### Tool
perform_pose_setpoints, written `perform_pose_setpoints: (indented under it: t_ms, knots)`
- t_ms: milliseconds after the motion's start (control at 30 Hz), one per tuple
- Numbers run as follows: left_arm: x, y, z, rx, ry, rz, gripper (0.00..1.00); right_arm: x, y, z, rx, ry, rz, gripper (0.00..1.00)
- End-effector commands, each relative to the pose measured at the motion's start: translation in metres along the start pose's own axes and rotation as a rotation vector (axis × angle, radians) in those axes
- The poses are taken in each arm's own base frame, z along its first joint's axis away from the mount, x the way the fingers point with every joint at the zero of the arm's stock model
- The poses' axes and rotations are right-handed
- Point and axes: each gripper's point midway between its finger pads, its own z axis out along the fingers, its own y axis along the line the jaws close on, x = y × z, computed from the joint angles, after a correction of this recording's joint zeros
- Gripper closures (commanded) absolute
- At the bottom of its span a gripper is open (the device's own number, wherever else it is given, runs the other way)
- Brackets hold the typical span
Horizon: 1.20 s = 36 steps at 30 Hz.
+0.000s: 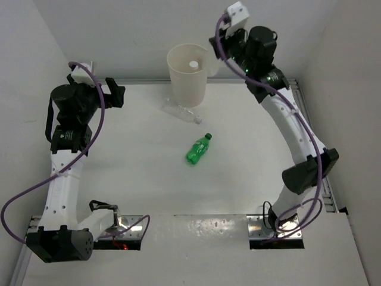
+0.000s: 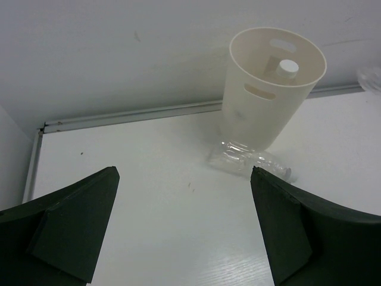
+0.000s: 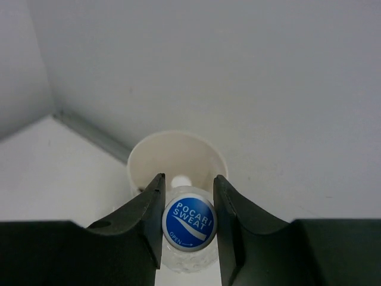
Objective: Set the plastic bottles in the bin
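The cream bin stands at the back of the table. A white-capped bottle stands inside it and also shows in the left wrist view. A clear bottle lies against the bin's foot. A green bottle lies mid-table. My right gripper is raised beside the bin's right rim. It is shut on a clear bottle with a blue cap, with the bin just beyond. My left gripper is open and empty, left of the bin. The tiny black-capped bottle is out of view.
The white back wall rises right behind the bin. A metal strip runs along the table's back edge. A side wall closes the left edge. Both arm bases sit at the near edge.
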Motion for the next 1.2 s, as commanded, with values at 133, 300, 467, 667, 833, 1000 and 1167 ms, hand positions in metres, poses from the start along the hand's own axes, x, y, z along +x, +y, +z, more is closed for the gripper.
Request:
perform_pose_setpoints:
  t_ms: [133, 300, 467, 667, 833, 1000, 1167]
  knots:
    - [-0.001, -0.005, 0.011, 0.035, -0.013, -0.046, 0.0, -0.086, -0.109, 0.017, 0.084, -0.534, 0.461, 1.0]
    - [0.023, -0.002, 0.017, 0.032, 0.046, -0.05, 0.0, -0.08, -0.117, 0.038, 0.102, -0.61, 0.429, 1.0]
    - [0.047, 0.003, 0.018, 0.02, 0.094, -0.065, 0.0, -0.056, -0.106, 0.063, 0.081, -0.6, 0.441, 1.0]
    - [0.051, 0.009, 0.018, 0.002, 0.101, -0.049, 0.0, -0.018, -0.086, 0.092, 0.069, -0.546, 0.387, 1.0]
    - [0.056, 0.012, 0.018, -0.007, 0.11, -0.033, 0.0, 0.02, -0.066, 0.122, 0.068, -0.493, 0.331, 1.0]
    - [0.057, 0.013, 0.016, -0.015, 0.11, -0.01, 0.0, 0.045, -0.042, 0.142, 0.038, -0.453, 0.277, 1.0]
    - [0.069, 0.015, 0.013, -0.024, 0.13, -0.015, 0.0, 0.066, -0.013, 0.16, 0.012, -0.428, 0.173, 1.0]
